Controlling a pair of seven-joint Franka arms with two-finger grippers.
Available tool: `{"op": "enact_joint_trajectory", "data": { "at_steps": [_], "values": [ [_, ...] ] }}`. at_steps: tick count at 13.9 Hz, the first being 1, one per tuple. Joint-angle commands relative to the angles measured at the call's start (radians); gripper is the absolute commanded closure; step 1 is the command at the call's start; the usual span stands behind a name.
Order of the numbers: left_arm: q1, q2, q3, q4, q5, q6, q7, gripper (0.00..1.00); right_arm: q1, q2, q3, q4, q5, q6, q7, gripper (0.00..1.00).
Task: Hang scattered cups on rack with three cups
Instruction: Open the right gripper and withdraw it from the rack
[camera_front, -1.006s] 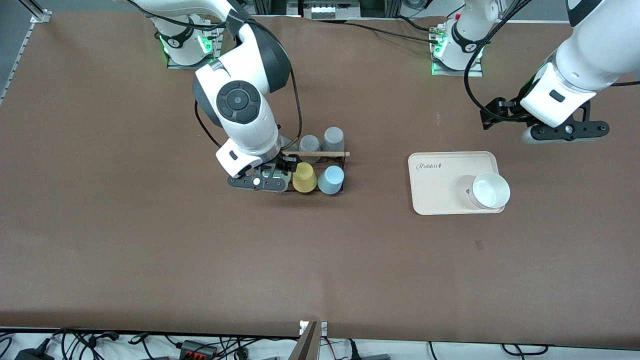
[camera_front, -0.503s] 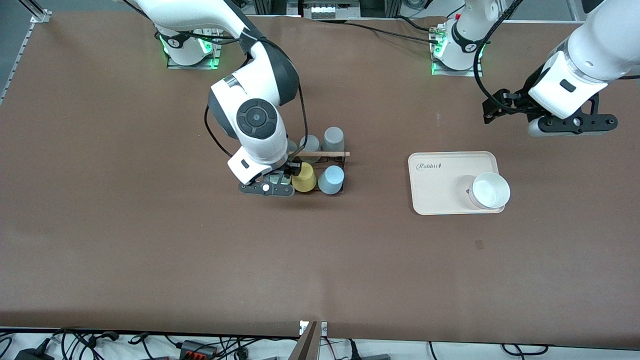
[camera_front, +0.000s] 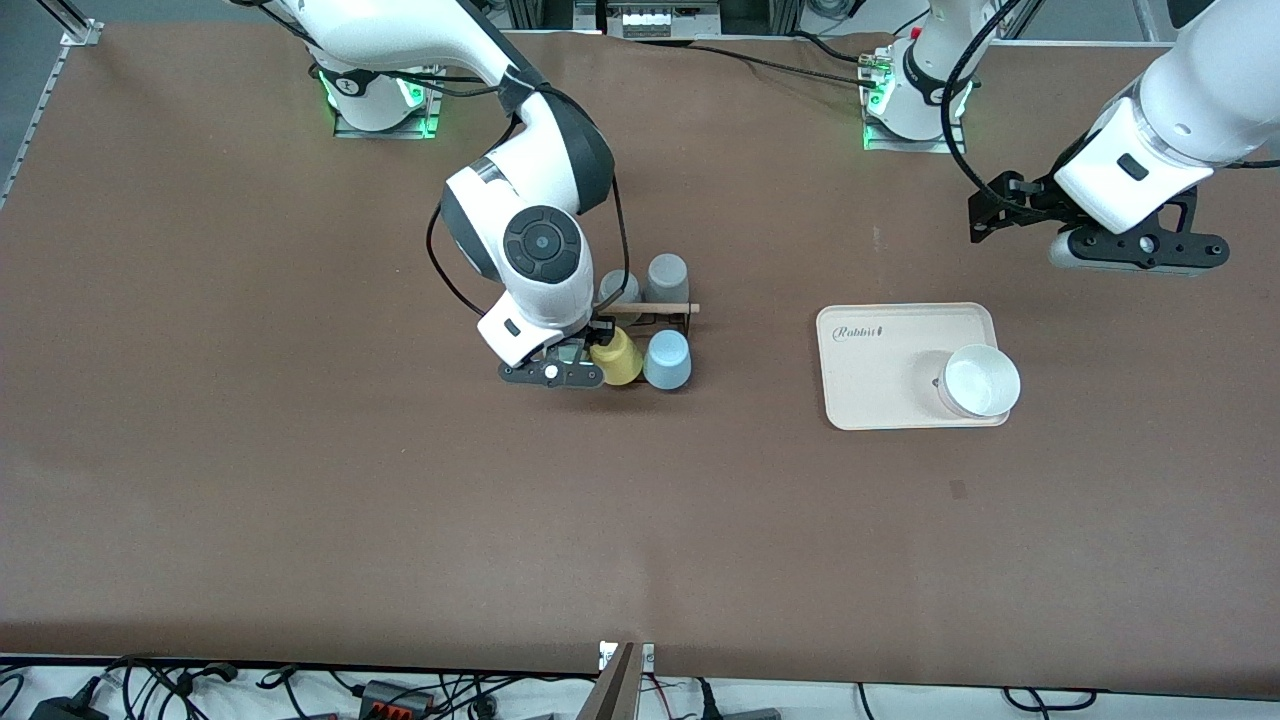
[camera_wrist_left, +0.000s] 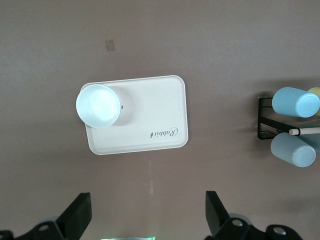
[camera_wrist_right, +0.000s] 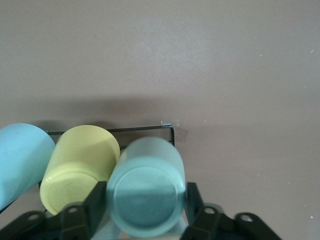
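Right gripper (camera_wrist_right: 145, 210) releasing mint cup (camera_wrist_right: 146, 187) at rack (camera_front: 650, 322) end, touching yellow cup (camera_wrist_right: 80, 167). Left gripper (camera_wrist_left: 147, 220) released, waiting over bare surface (camera_front: 300, 480).

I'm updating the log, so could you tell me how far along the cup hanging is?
Done: the light blue cup sits on the rack beside the yellow cup. In hand: the right hand is releasing the mint green cup at the rack. Remaining: fully releasing it. The left hand waits open over the table.
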Motion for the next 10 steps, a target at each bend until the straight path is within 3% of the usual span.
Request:
{"op": "enact_joint_trajectory", "data": {
  "at_steps": [1, 4, 10],
  "values": [
    [0.011, -0.010, 0.000, 0.007, -0.013, -0.027, 0.029, 0.00, -0.043, -0.020, 0.010, 0.006, 0.001, -0.013, -0.021, 0.00],
    [0.011, -0.010, 0.000, 0.007, -0.013, -0.043, 0.039, 0.00, -0.063, -0.055, -0.005, 0.026, -0.005, -0.016, -0.035, 0.00],
    [0.040, -0.007, 0.002, 0.005, -0.023, -0.040, 0.033, 0.00, -0.264, -0.198, 0.001, 0.032, -0.001, -0.150, -0.070, 0.00]
  ]
}}
